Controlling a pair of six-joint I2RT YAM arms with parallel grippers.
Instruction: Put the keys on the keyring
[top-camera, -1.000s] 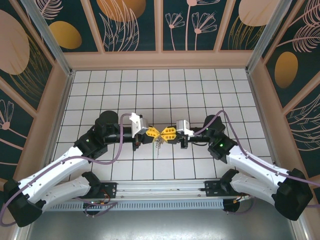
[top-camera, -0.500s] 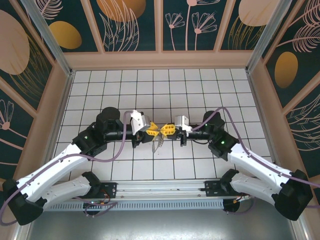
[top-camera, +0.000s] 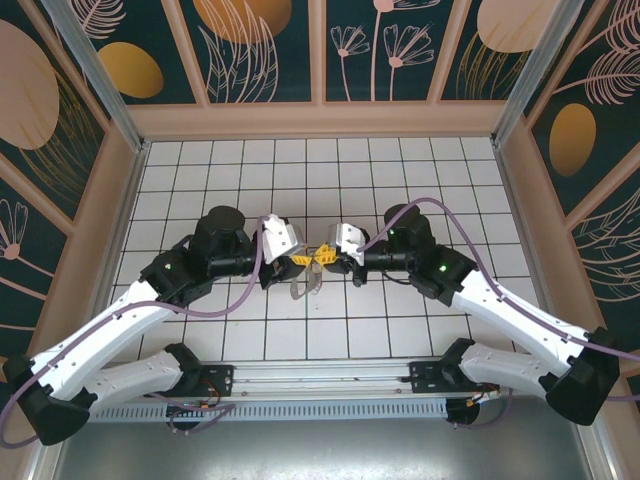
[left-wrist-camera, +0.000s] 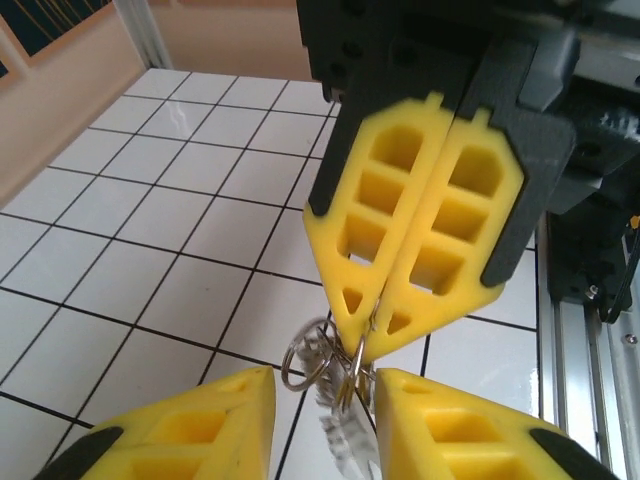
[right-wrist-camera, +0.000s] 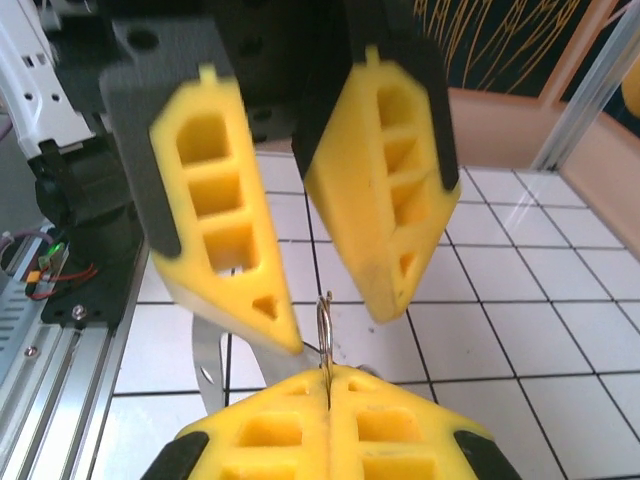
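The left arm (top-camera: 110, 335) reaches in from the left over the white tile table (top-camera: 400, 170). At its end is the left gripper (top-camera: 302, 259), in the middle of the table. Its yellow fingers (left-wrist-camera: 180, 430) are wide apart.

In the gap between those fingers is the keyring (left-wrist-camera: 303, 355). It is a small bunch of thin metal rings. It is up in the air, above the tiles. A pale key (left-wrist-camera: 345, 445) with little teeth hangs down from it. Seen from above, the bunch dangles just under the spot where the two grippers meet. It is too small there to tell the parts apart.

The right gripper (top-camera: 326, 257) points at the left one, tip to tip. Its yellow fingers are pressed together. They pinch one thin metal ring of the keyring at their very tips. The ring stands on its edge between them. The left gripper's open fingers sit on either side of that ring. I cannot tell if they touch it.

The right arm (top-camera: 500, 305) reaches in from the right. Purple cables (top-camera: 430, 200) loop over both arms. Dark walls (top-camera: 260, 50) with flower pictures stand around the table.
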